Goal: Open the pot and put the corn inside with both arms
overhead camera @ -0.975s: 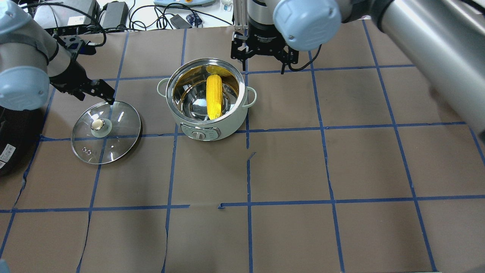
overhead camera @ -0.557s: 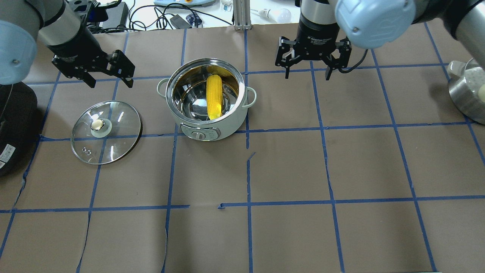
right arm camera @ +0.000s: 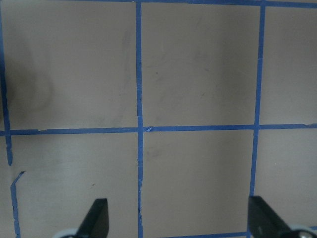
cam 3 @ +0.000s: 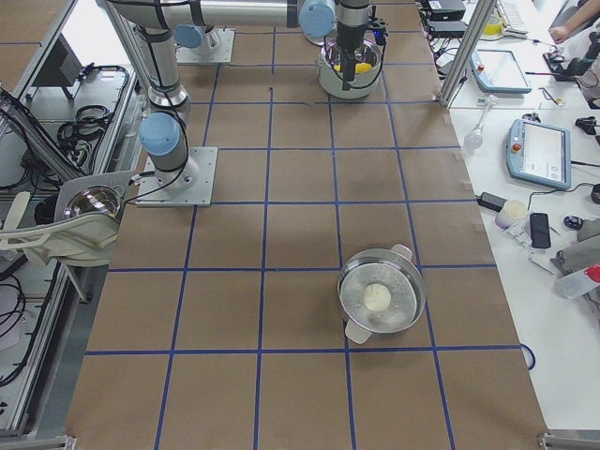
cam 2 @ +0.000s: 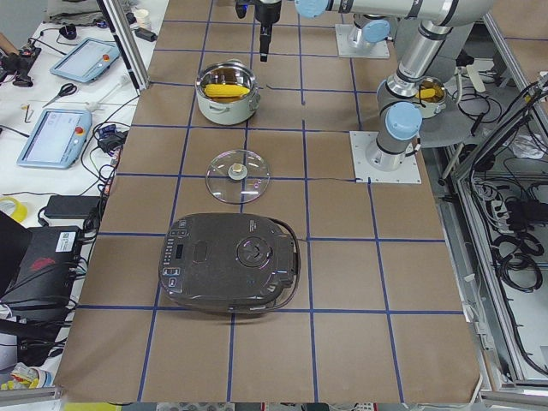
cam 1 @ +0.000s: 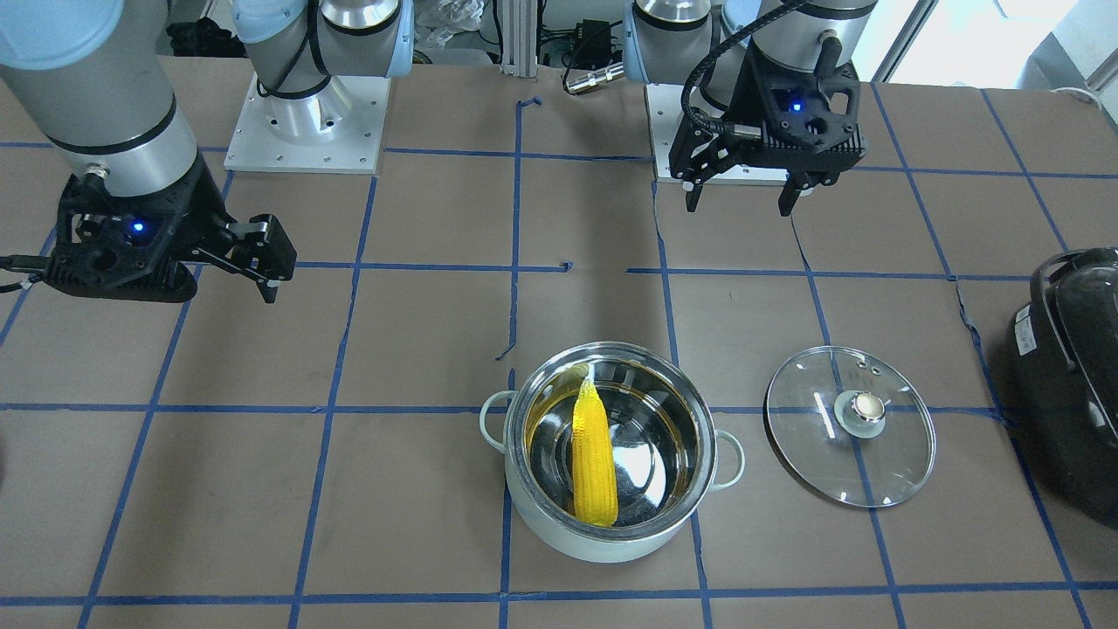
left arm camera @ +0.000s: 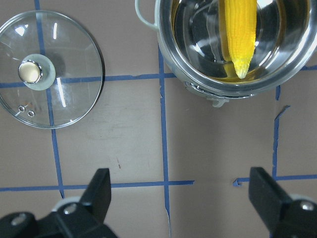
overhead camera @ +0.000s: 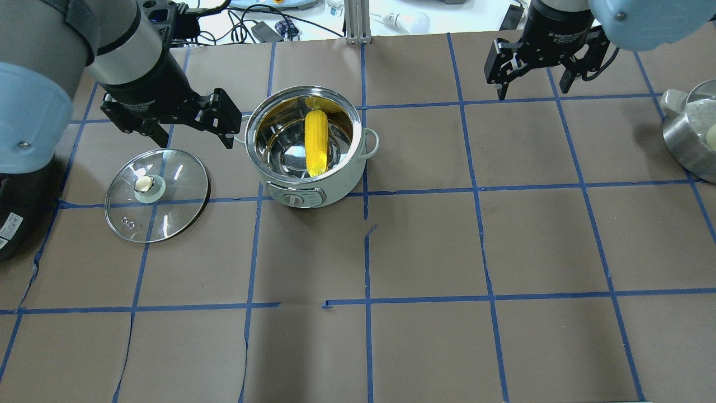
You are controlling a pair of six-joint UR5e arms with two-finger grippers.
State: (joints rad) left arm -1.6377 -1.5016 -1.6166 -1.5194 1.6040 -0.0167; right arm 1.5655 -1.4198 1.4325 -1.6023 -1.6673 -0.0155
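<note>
My left fingers [overhead camera: 225, 124] and right fingers [overhead camera: 498, 70] hang open, empty. I think the corn [overhead camera: 316, 143] is hard and light; I'd hold its middle.

Bright, even overhead lighting; soft short shadows. Glare on the round mint-green steel-lined pot [overhead camera: 278, 152] and round clear glass lid [overhead camera: 178, 174]. Right wrist view slightly blurred

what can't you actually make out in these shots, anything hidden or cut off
Pot dial: too small to read in the overhead view; behind the pot wall in the front-facing view.
Steel pan: cut by the overhead view's right edge; the pale lump inside is too small to name in the exterior right view.
Black appliance: cut by the overhead view's left edge; label unreadable.
Right wrist view: only taped table shows.
</note>
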